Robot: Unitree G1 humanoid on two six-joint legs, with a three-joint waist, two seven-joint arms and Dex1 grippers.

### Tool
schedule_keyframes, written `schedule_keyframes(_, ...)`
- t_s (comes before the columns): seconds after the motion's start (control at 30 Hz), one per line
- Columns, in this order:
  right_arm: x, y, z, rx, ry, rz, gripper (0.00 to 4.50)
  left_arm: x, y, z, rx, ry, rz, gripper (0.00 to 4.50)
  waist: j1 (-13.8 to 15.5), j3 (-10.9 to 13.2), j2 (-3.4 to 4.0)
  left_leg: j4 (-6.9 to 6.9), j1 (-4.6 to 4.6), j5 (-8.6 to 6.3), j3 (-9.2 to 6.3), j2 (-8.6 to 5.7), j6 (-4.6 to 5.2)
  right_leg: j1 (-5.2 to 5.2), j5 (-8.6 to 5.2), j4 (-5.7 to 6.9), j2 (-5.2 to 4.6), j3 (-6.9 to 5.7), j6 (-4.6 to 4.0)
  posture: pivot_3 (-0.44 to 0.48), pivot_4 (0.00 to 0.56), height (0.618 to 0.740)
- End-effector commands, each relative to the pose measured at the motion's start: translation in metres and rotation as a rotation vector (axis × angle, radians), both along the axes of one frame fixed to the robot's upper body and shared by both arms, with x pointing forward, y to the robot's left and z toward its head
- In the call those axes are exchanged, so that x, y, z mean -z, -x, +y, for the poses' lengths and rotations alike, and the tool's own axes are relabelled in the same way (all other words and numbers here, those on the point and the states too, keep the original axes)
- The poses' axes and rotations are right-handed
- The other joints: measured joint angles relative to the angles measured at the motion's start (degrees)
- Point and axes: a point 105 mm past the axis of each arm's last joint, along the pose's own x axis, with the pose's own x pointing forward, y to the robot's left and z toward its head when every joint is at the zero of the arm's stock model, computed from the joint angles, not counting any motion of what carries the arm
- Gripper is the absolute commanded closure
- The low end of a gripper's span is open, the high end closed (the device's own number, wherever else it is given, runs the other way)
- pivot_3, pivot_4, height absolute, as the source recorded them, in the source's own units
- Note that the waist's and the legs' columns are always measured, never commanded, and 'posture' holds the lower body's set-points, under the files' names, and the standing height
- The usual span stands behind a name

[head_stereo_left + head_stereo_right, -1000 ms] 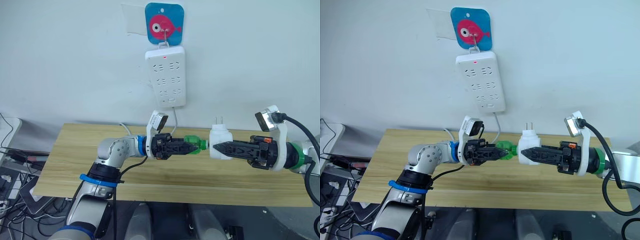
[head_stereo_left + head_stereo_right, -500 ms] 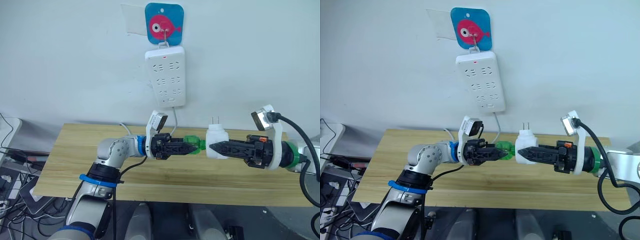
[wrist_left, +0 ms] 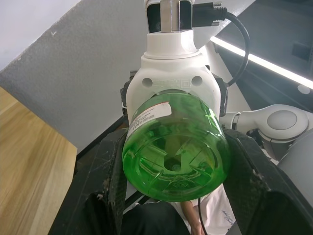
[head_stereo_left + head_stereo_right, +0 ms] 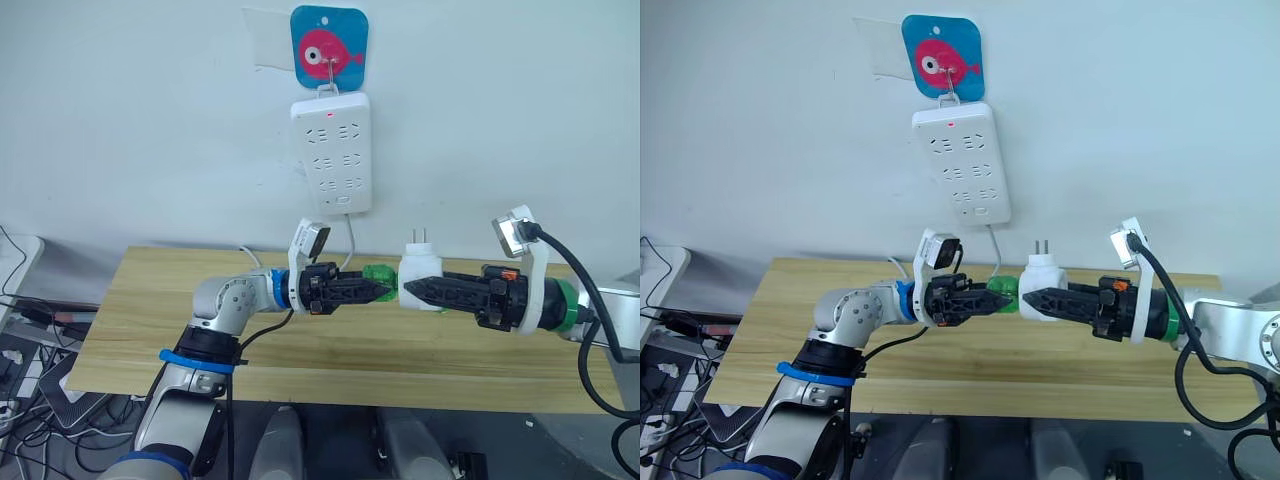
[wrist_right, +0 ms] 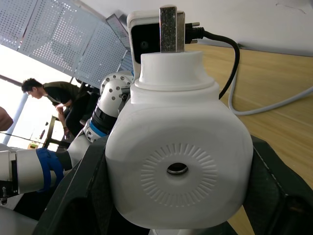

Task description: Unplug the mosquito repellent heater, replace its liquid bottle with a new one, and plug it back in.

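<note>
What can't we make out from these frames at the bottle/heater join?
- Bottle neck and thread: the green bottle shows base-on in the left wrist view, its own body hiding them.
- Heater's socket side: the heater shows its vent face in the right wrist view; the far side is hidden.
- Seating depth: too small in the eye views, between the left pincer and the right pincer.

The heater [image 4: 421, 281] at centre frame is plain white, with a ring of fine radial ribs round its vent. The bottle [image 4: 381, 279] beside it is clear bright green with a white label. Both claws, left [image 4: 385, 290] and right [image 4: 405, 288], are black. The surface [image 4: 130, 320] is pale wood grain. At top centre, a white strip [image 4: 331, 153] hangs under a blue card [image 4: 329, 45] with a pink fish.
</note>
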Motion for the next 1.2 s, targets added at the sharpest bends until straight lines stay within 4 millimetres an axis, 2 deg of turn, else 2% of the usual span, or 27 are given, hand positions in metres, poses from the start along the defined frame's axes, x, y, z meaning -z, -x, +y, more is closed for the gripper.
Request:
schedule_keyframes(0.03,-0.01,0.018,0.014,-0.132,-0.027,-0.032,1.52,-0.007,0.012,-0.014,0.08,0.019,-0.026,2.16,0.0,0.0,0.0,0.0,0.0,0.0,0.0,0.0,0.0,0.0,0.0,0.0,0.0,0.0,0.0,-0.104,0.215,0.74)
schedule_keyframes(0.3,-0.007,0.021,0.009,-0.162,-0.003,0.0,1.52,-0.005,0.008,-0.014,0.061,0.009,-0.026,2.16,0.0,0.0,0.0,0.0,0.0,-0.01,0.0,0.0,0.02,0.0,0.0,0.0,0.0,-0.01,0.0,-0.104,0.213,0.74)
schedule_keyframes(0.37,-0.008,0.021,0.008,-0.169,-0.01,-0.001,0.8,-0.003,0.005,-0.014,0.041,0.006,-0.024,2.16,0.0,0.0,0.0,0.0,0.0,-0.01,0.0,0.0,0.03,0.0,0.0,0.0,0.0,-0.01,0.0,-0.105,0.214,0.74)
schedule_keyframes(0.47,-0.011,0.024,0.007,-0.196,-0.019,-0.001,0.03,-0.003,0.002,-0.014,0.025,0.011,-0.02,2.16,0.0,0.0,0.0,0.01,0.0,-0.01,0.0,-0.01,0.02,0.01,0.0,0.0,0.0,-0.01,0.0,-0.106,0.214,0.74)
schedule_keyframes(1.2,0.0,0.033,0.018,-0.24,-0.05,0.038,0.03,-0.008,-0.003,-0.016,-0.017,0.045,0.016,2.16,0.0,0.0,0.0,0.02,0.01,-0.01,-0.02,0.0,0.02,0.01,0.0,0.02,0.0,-0.02,0.0,-0.095,0.227,0.74)
